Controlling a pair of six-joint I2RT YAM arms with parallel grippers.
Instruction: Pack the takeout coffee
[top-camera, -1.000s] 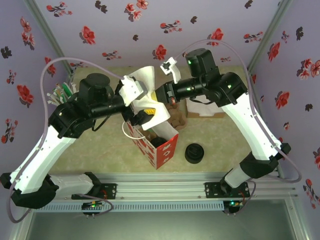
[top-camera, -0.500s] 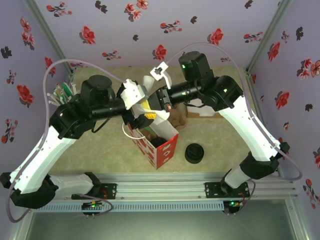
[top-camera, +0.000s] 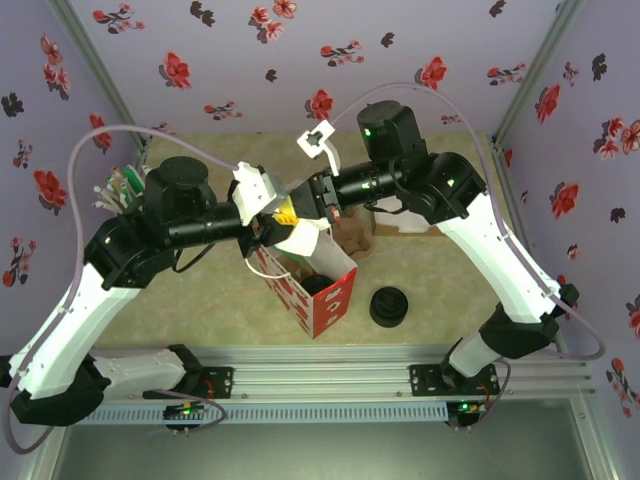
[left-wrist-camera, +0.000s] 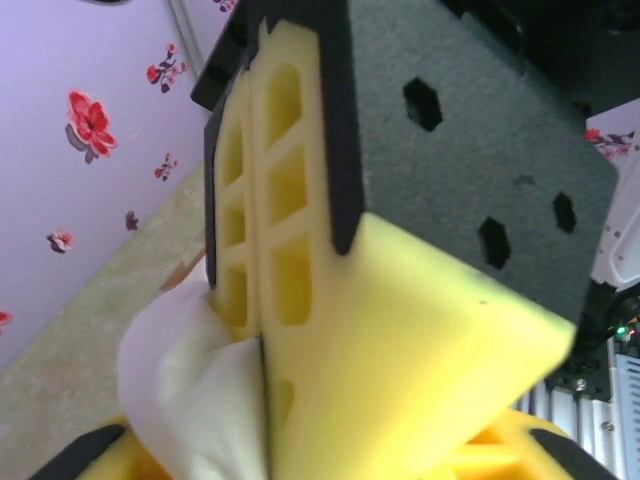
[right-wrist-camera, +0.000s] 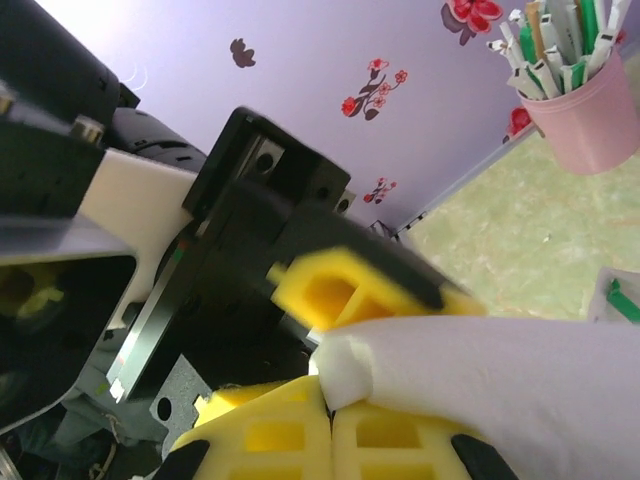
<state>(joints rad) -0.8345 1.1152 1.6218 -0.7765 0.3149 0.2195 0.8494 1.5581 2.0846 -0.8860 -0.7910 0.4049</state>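
Right gripper (right-wrist-camera: 330, 425) clamps a white napkin (right-wrist-camera: 500, 380), left gripper (top-camera: 268, 226) grip unclear; takeout coffee (top-camera: 318, 287) apparently stands inside the red bag (top-camera: 335, 300) toward the near edge of the table (top-camera: 200, 290): light, crushable, spillable, so grasp mid-wall gently

Lilac walls (top-camera: 230, 50) carry red and black flowers. The table (top-camera: 210, 292) is mottled beige-green. The bag (top-camera: 328, 300) is red with white marks, the paper (top-camera: 300, 240) white, the lids (top-camera: 389, 306) black, the straw cup (right-wrist-camera: 590, 128) pink. The right hand (right-wrist-camera: 330, 430) has yellow fingers (right-wrist-camera: 262, 442).
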